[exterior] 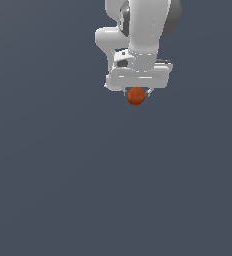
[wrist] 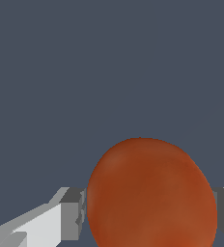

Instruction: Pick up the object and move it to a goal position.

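The orange-red sphere (exterior: 136, 96) is held just beneath the white tool (exterior: 136, 93), near the upper middle of the exterior view. Only in the wrist view is the grip made plain: the sphere (wrist: 151, 193) is pinched between two grey fingers (wrist: 73, 213), one pressed against each side. In the exterior view the fingers are mostly hidden behind the tool's white body and the sphere. The plain grey-blue table (exterior: 63, 190) is seen all round. Whether the sphere touches the table cannot be told.
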Available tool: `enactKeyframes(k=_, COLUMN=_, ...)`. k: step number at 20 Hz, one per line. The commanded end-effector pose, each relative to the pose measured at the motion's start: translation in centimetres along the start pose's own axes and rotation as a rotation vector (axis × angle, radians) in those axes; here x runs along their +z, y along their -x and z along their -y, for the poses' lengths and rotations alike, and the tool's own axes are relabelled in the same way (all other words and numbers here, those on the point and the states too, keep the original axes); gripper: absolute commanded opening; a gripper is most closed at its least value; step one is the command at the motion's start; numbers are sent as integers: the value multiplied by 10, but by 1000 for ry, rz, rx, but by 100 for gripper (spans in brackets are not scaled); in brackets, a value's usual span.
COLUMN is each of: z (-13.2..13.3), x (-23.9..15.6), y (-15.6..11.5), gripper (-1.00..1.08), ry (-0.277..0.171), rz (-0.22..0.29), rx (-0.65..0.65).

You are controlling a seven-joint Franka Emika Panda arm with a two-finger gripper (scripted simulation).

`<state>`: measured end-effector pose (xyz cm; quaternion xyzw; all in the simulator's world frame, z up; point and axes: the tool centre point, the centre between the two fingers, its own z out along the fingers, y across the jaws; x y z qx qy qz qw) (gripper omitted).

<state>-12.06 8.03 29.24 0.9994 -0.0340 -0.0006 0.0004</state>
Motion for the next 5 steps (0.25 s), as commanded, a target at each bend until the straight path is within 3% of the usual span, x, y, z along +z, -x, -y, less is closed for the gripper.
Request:
enactKeyframes(k=1, z=0, x=-7, y=3, gripper=-100, ry=0, rz=-1, rx=0)
enactKeyframes(k=5, z=0, x=-10, y=5, gripper=-100, ry=-1, rz=-1, rx=0)
